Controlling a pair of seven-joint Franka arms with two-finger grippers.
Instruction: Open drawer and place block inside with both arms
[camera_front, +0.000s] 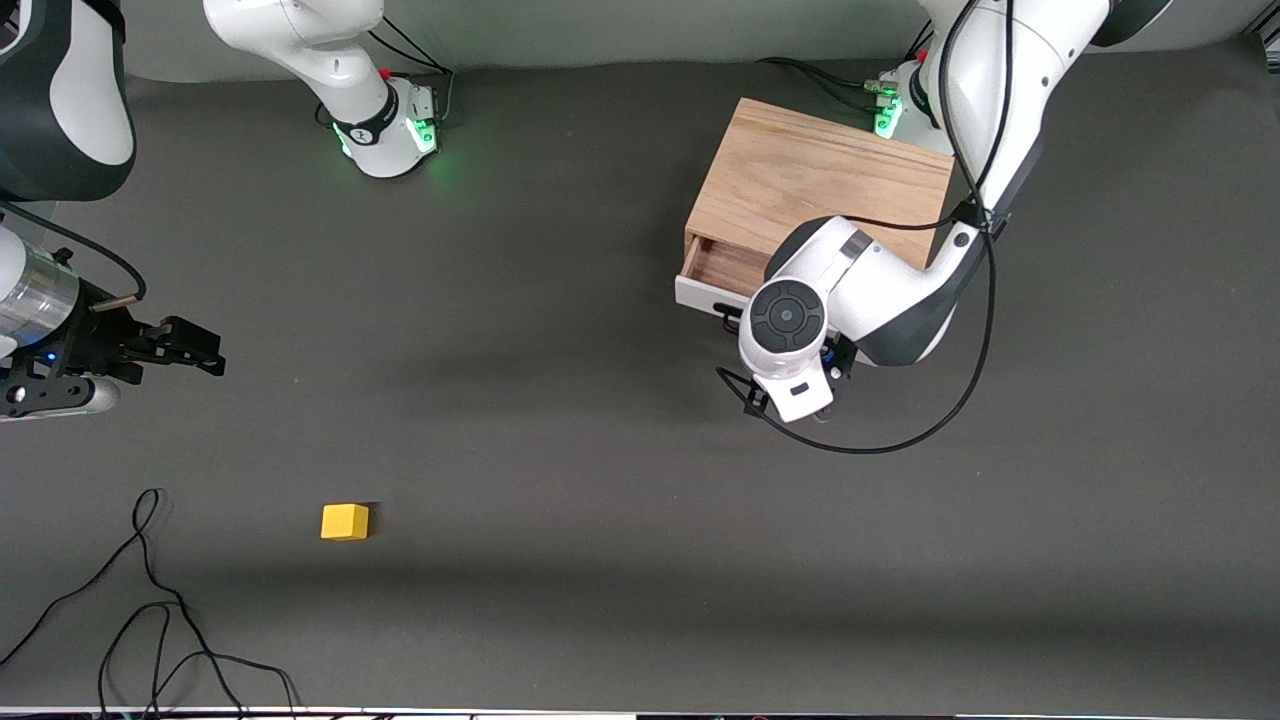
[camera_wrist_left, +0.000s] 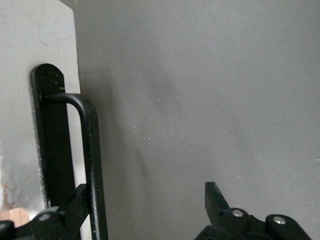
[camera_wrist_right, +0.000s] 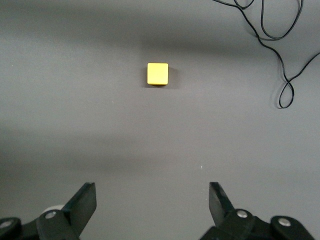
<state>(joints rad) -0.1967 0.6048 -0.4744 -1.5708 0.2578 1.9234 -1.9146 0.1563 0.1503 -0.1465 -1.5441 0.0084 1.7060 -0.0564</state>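
Observation:
The light oak box (camera_front: 815, 180) stands toward the left arm's end of the table. Its drawer (camera_front: 722, 266) is open a little, and the white front panel (camera_front: 698, 294) shows. My left arm's hand (camera_front: 790, 340) hangs over the drawer front and hides its gripper. In the left wrist view my left gripper (camera_wrist_left: 145, 202) is open, with the black bar handle (camera_wrist_left: 92, 150) between the fingers, close against one finger (camera_wrist_left: 75, 205). The yellow block (camera_front: 345, 521) lies on the mat. My right gripper (camera_front: 205, 350) is open and empty. The block (camera_wrist_right: 157, 74) lies ahead of my right gripper (camera_wrist_right: 150, 205).
Loose black cables (camera_front: 150, 600) lie on the mat at the right arm's end, nearer to the front camera than the block; they also show in the right wrist view (camera_wrist_right: 280, 55). The right arm's base (camera_front: 385, 130) stands at the table's back edge.

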